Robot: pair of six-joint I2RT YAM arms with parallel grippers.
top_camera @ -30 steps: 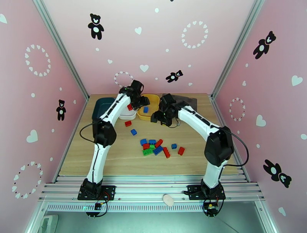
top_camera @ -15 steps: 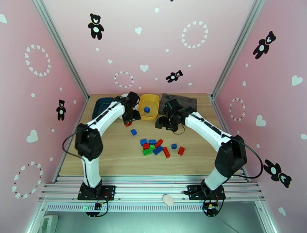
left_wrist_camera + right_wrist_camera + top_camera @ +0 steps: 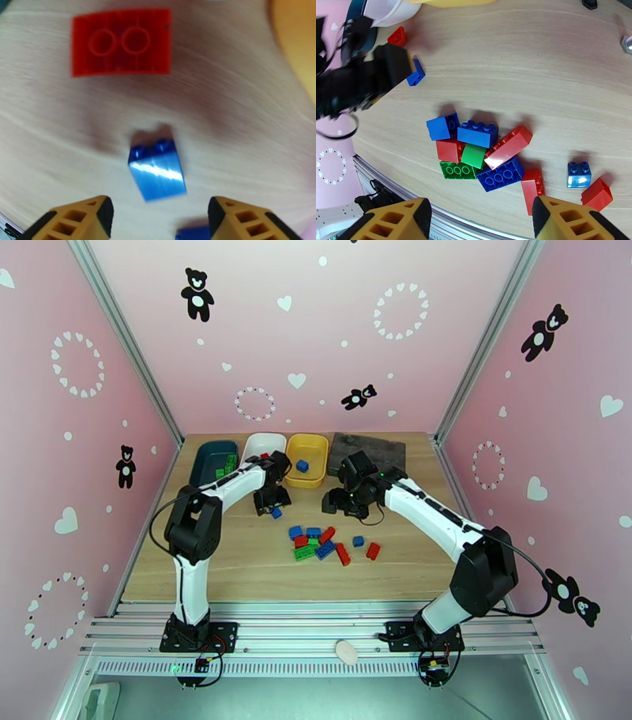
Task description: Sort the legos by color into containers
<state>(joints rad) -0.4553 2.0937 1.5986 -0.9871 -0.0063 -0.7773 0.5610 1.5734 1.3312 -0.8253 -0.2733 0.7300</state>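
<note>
Robot test booth, pink teddy-print walls (image 3: 118, 335)

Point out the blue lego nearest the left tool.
The lone blue sloped brick, lying just ahead of the left tool near a red brick, apart from the central pile.

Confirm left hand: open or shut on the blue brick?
Open. The left hand has its fingers apart; the blue brick lies on the table just ahead, touching neither.

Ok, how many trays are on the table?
3, along the far edge: dark teal tray left, white tray middle, yellow tray right; none seems hidden.
</note>
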